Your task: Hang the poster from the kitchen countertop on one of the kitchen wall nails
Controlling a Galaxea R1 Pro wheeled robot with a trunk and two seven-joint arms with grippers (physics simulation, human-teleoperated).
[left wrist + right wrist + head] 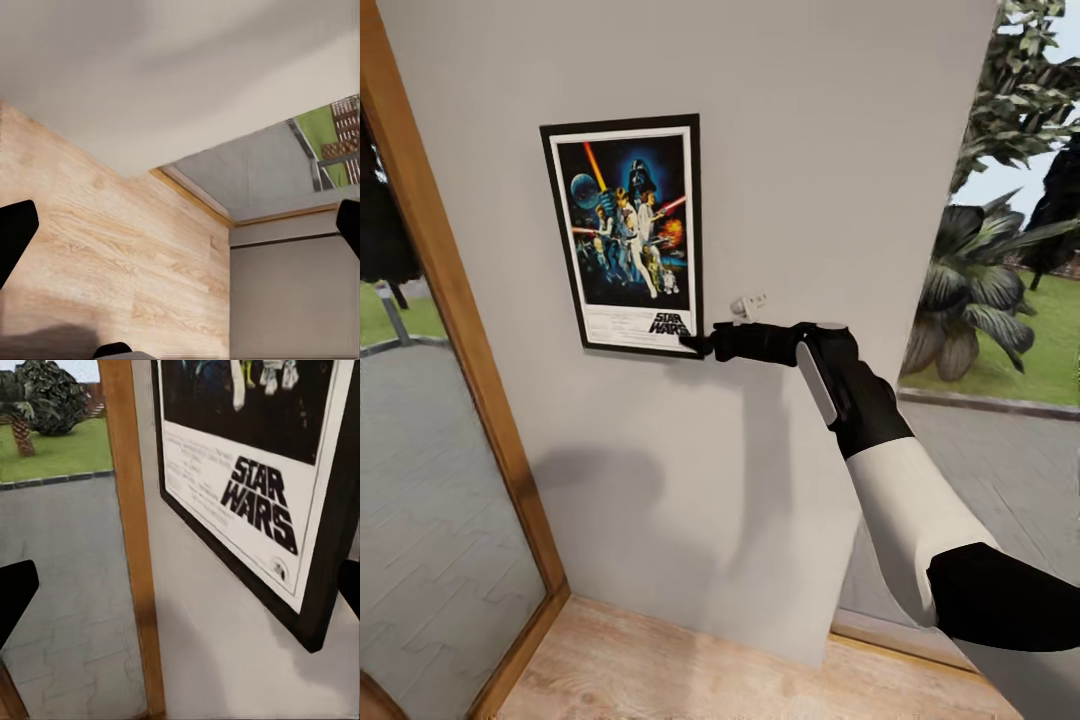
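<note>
**Against the pale wall: right arm reaching to the poster's lower corner**

Against the pale grey wall [790,200], the poster [625,232] sits flat and upright, black frame, white border, "STAR WARS" lettering at the bottom. Wooden door frame [455,300] runs just to its left; plank floor [690,670] below.

Right arm: comes in from the lower right of the head view, white forearm, black wrist, stretched up and leftward nearly level at the end. Right gripper [695,343] is at the poster's lower right corner. Fingertips merge with the black frame there, so whether they touch or pinch the frame is hard to make out.

Right wrist view: the poster's lower corner [315,622] sits between the two black fingertips [15,600], which show at opposite edges, well apart. Jaws spread wide; one tip near the frame corner, contact not certain. Poster's upper part is cut off here.

Left wrist view: left gripper [180,232] points down at floor boards and a wall base, fingertips [13,236] at opposite edges, spread, nothing between them.

Hidden or unclear: whatever holds the poster up is behind it. A small white fitting [748,305] above the right wrist, too small to identify. Plants [980,290] and paving beyond the wall's right edge.
</note>
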